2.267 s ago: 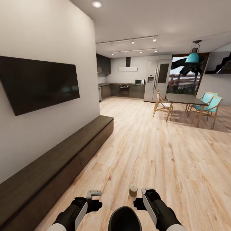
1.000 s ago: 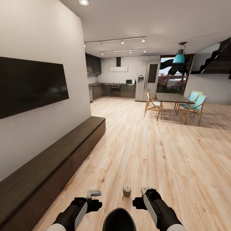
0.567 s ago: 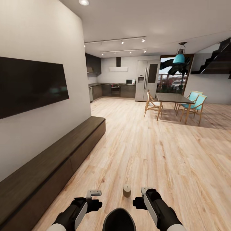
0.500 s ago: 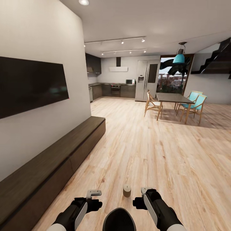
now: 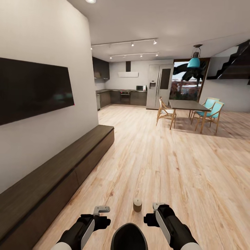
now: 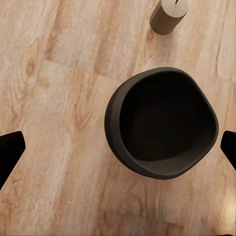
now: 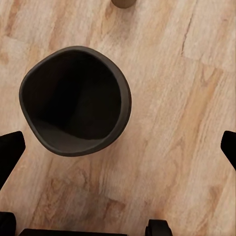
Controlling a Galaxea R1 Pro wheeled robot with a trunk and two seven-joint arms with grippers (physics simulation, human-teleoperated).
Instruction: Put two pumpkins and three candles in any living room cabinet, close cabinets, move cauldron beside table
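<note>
A: Nearest, the cauldron [image 5: 129, 238] is sitting on the floor [image 5: 166, 166], mouth up, between the left gripper [image 5: 101, 209] and right gripper [image 5: 158, 207], both spread wide and holding nothing.

B: Risk?

A: I'd judge rolling forward could be knocking the candle [image 5: 138, 205] just beyond; it's standing upright, long axis vertical. The cabinet [image 5: 69, 163] is running away along the wall.

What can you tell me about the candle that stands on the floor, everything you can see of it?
The candle is a short, stubby tan-brown cylinder with a paler flat top; it looks like wax. It stands upright on the pale wood floor, alone, a little beyond the black cauldron and apart from it. In the head view it lies ahead of the two arms, between them. Nothing but the floor touches it.
</note>
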